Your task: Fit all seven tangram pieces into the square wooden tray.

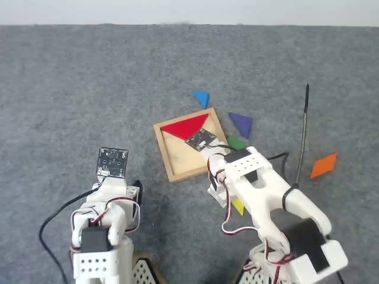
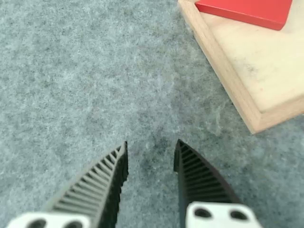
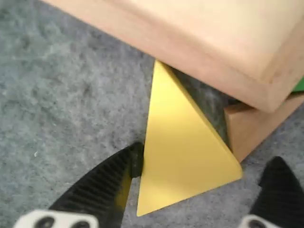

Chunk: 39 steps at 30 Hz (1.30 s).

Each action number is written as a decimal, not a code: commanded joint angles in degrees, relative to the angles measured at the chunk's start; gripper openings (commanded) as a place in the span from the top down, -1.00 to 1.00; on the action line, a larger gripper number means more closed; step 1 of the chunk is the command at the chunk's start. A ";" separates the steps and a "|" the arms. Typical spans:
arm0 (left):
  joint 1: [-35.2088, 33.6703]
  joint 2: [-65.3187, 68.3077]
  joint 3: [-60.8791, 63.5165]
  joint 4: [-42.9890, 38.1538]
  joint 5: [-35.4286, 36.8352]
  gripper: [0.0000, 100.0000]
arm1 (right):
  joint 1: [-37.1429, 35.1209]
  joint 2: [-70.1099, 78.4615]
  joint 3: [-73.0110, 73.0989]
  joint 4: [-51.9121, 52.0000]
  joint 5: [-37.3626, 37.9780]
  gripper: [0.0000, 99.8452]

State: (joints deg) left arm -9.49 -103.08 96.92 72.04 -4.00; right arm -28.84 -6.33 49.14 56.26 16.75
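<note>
I am looking down on a grey carpet [image 1: 89, 89] with a square wooden tray [image 1: 162, 151] in the middle. A red triangle [image 1: 185, 127] already lies in the tray's far corner.

The piece in hand is a yellow triangle [image 3: 185, 147]. It lies flat on the carpet just beside the tray's near right side, and one tip seems to touch the outer wall. The right gripper [image 3: 206, 159] is open and straddles it. One ridged finger [image 3: 114, 178] touches a long edge, and the other finger stands apart from the opposite corner.

The left gripper [image 2: 151, 148] hangs open over bare carpet near the tray's left side, holding nothing.

A blue triangle [image 1: 201, 97], a purple triangle [image 1: 241, 123], a green piece [image 1: 235, 142] and an orange piece [image 1: 323, 165] lie outside the tray, to the far side and right.

I judge the yellow triangle light, thin, stiff and smooth-faced. Its slanted sides could squirt out of a squeeze. I would bring the fingertips low to the carpet and pinch across a narrower part, with one pad flat on the long edge.
</note>
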 commanded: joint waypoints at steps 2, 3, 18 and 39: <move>0.18 -1.58 -0.48 0.53 -0.35 0.69 | -0.40 1.01 -1.58 -1.27 0.18 0.46; 0.18 -1.58 -0.48 0.53 -0.35 0.69 | -0.40 1.01 -1.58 -1.19 0.18 0.47; 0.18 -1.58 -0.48 0.53 -0.35 0.69 | -0.22 -5.49 -2.81 4.09 -1.32 0.47; 0.18 -1.58 -0.48 0.53 -0.35 0.69 | -0.31 -6.37 -17.05 11.74 -3.08 0.47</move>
State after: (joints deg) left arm -9.49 -103.08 96.92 72.04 -4.00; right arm -28.84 -16.09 38.86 67.60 15.43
